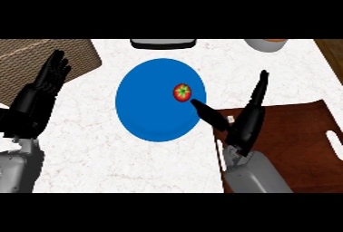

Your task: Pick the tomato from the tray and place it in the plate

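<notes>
Both hands are open: right hand [244, 118] over the tray [301, 149], left hand [41, 93] resting at nine o'clock. Tomato [182, 92] lies on the plate [150, 108], toward three o'clock, just beyond the right thumb.

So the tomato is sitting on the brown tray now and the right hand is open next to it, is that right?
Not quite: the head view shows the tomato on the blue plate, not the brown tray. The right hand is open beside it.

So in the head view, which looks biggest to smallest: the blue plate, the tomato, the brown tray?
1. The brown tray and the blue plate look close in size; the tray runs under the right hand and forearm, so I won't rank them.
2. Tomato, clearly smallest, lying on the plate.
</notes>
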Robot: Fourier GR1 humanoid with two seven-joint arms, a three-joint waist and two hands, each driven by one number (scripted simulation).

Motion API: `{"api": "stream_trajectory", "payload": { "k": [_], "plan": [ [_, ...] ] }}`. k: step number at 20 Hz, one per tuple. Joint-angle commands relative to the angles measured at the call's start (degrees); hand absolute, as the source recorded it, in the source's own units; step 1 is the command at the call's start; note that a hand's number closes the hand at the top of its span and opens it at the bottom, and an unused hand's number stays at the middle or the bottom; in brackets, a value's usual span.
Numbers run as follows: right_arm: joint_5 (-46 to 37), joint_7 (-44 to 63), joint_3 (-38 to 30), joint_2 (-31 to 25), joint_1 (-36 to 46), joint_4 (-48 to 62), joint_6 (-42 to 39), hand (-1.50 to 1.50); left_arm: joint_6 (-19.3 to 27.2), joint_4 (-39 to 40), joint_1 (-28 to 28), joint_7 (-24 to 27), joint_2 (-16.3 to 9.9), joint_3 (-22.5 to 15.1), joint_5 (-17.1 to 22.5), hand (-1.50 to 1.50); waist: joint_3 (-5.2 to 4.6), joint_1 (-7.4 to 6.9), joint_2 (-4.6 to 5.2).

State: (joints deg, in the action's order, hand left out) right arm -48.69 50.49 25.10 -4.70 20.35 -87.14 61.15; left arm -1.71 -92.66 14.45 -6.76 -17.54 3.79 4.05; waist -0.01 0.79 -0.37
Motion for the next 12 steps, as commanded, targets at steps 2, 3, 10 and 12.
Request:
{"api": "stream_trajectory", "payload": {
  "k": [2,3,10,12],
  "plan": [
    [-3.28,-0.48,3.19,-2.89,-14.71,-14.44,-2.75,-1.50,-2.86,-0.34,1.14,-2.08,-2.09,2.78,2.45,0.00,0.00,0.04,0.13],
    [-3.16,-0.49,3.30,-3.97,-17.23,-17.13,-3.41,-1.50,-1.82,2.10,-0.44,2.63,-0.64,1.83,-0.19,0.00,-0.01,0.07,0.19],
    [-1.13,-5.39,3.65,-8.96,-26.84,-26.07,-4.29,-1.50,-2.11,0.44,2.32,-1.91,0.16,2.11,-0.42,0.00,0.02,-0.38,0.30],
    [-5.82,-4.82,2.35,-5.64,-26.51,-23.27,-5.83,-1.50,-3.31,1.18,1.33,-0.04,0.01,2.61,-0.48,0.00,0.00,-0.54,0.32]
  ]
}}
